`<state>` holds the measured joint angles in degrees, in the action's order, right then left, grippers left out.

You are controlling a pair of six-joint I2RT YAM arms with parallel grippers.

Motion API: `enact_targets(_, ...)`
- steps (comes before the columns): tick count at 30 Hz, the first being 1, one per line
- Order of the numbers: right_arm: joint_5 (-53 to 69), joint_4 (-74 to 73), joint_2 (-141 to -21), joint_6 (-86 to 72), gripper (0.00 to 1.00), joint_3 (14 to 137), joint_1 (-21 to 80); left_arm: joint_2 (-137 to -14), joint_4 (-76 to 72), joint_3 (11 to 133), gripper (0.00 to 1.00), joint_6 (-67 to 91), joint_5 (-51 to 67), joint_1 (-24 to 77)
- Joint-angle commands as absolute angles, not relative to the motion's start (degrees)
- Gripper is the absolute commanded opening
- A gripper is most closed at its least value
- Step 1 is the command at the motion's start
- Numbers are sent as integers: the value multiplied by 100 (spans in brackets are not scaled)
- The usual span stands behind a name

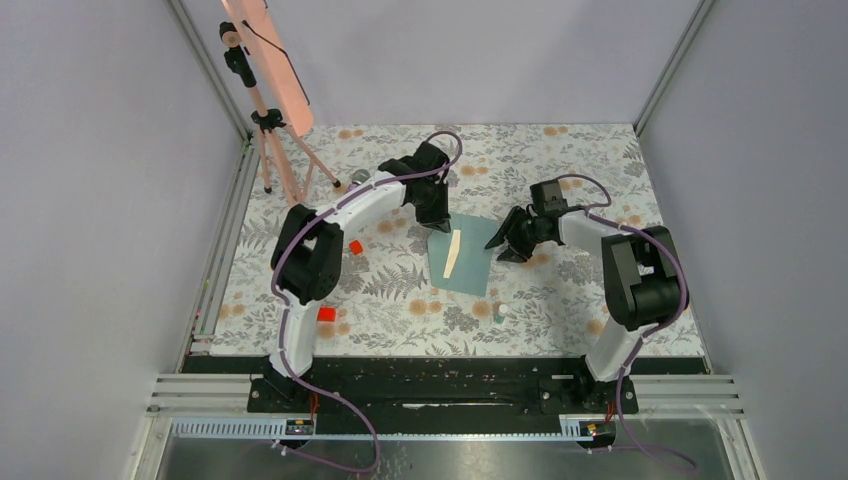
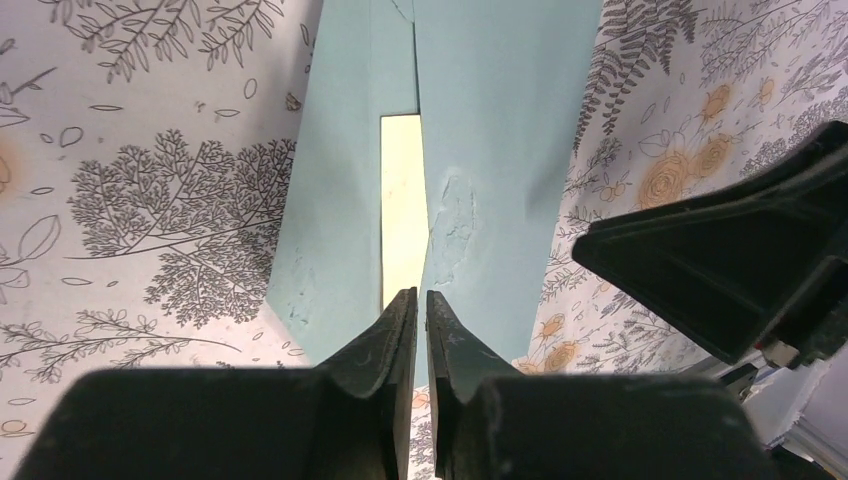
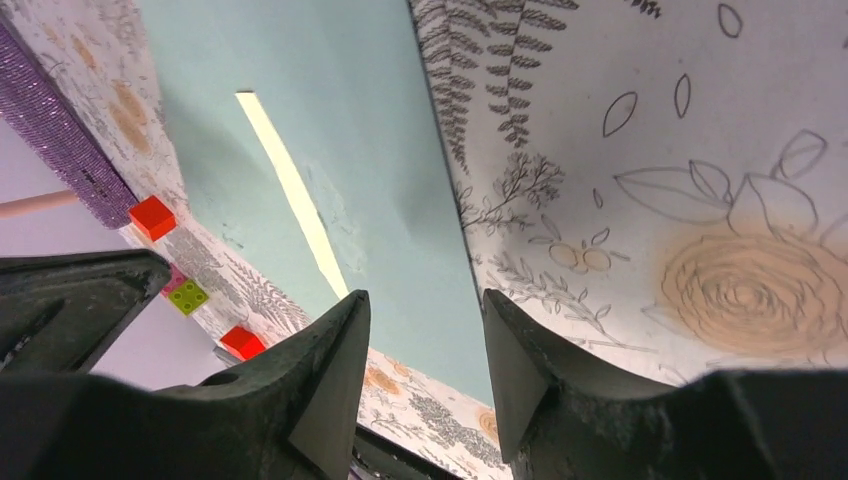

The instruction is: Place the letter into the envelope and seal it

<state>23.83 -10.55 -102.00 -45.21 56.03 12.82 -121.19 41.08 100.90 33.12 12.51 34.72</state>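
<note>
The teal envelope lies flat on the floral table mid-scene. A narrow strip of the pale letter shows between its teal panels, and the rest of the sheet is covered. In the left wrist view that letter runs up the envelope from my fingertips. My left gripper is shut at the envelope's far edge, its tips pressed together with nothing seen clamped. My right gripper stands open over the envelope's right edge, and its open gap frames the envelope beside the letter.
Two red blocks lie left of the envelope. A small white object sits near its front right corner. A tripod with a salmon panel stands at the back left. Grey walls close in the table.
</note>
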Motion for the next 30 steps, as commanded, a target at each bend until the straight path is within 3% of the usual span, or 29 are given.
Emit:
enact_targets(1,2029,-1684,-9548,-4101,54,5937,1335,-11804,4204,10245,10,3204,1181,3436)
enact_targets(5,1814,-2138,-9042,-3729,61,5885,1336,-11686,4175,10064,10,3175,1370,3457)
enact_targets(14,1353,-2710,-7036,-2912,67,4937,1497,-11240,3997,9576,13,3201,1433,3738)
enact_targets(24,-32,-3548,-4856,-2812,85,4038,3170,-10388,3402,8416,16,3498,1783,4044)
enact_targets(30,-735,-3457,-4868,-3146,87,3717,4033,-10049,3474,8176,19,3491,1493,4047)
